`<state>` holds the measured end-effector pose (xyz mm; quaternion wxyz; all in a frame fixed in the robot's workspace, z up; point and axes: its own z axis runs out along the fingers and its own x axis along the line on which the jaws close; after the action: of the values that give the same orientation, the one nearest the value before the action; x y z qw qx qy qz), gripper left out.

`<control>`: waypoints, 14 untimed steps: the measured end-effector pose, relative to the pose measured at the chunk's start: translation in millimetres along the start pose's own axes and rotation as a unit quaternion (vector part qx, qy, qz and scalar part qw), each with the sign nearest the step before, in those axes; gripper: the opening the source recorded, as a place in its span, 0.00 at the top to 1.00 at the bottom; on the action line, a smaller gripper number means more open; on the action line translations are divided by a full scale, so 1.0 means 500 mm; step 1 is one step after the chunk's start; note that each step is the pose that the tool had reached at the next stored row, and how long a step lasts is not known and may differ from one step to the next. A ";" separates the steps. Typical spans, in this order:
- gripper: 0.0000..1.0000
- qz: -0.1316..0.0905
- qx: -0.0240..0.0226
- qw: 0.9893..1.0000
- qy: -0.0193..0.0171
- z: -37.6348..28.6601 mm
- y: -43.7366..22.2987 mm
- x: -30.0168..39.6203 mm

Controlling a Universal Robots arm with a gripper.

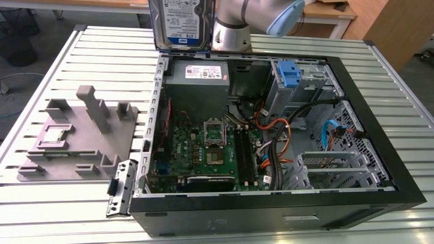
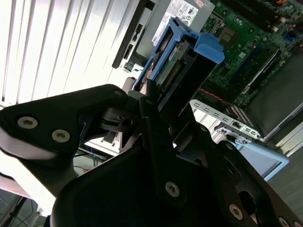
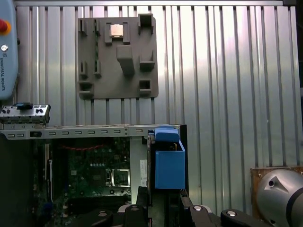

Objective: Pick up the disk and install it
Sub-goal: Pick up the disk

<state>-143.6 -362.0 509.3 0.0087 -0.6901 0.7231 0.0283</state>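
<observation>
Since the disk [image 1: 182,21] is off the table and up in the air, you can count the pick-up as done. In the exterior view it stands upright with its label toward the camera. It is high at the far edge of the open computer case [image 1: 271,216], just beside the arm [image 1: 237,23] and above the grey power-supply box [image 1: 198,73]. Inside the case, the blue latch [image 1: 288,75] sits on the drive cage with no drive visible there, so I judge the install not yet done. The grey fixture tray [image 1: 81,132] lies on the slatted table [image 1: 48,213] at the exterior view's left, well apart from the disk.

In the second wrist view you see the gripper [image 2: 163,101] with its jaws drawn narrow and clamped on the disk. The black fingers [image 2: 152,113] bear against the disk. Its blue carrier frame [image 2: 203,47] points away toward the power-supply box and the motherboard [image 2: 246,42].

In the first wrist view the frame's blue end [image 3: 169,165] rises from the gripper at the case's edge. It lies between the motherboard and the bare table slats, and the fixture tray is well beyond it.
</observation>
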 end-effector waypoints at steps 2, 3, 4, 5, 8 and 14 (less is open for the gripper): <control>0.65 0.000 0.000 1.000 0.000 0.000 -0.006 0.000; 0.65 0.000 0.000 1.000 0.000 0.000 -0.010 0.000; 0.65 0.000 0.000 1.000 0.000 0.000 -0.014 -0.001; 0.65 0.000 0.000 1.000 0.000 0.000 -0.018 -0.001; 0.65 0.000 0.000 1.000 0.000 -0.001 -0.031 -0.001; 0.65 0.000 0.000 1.000 0.000 -0.001 -0.052 -0.002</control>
<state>-117.7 -362.1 509.3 0.0087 -0.6901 0.7231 0.0282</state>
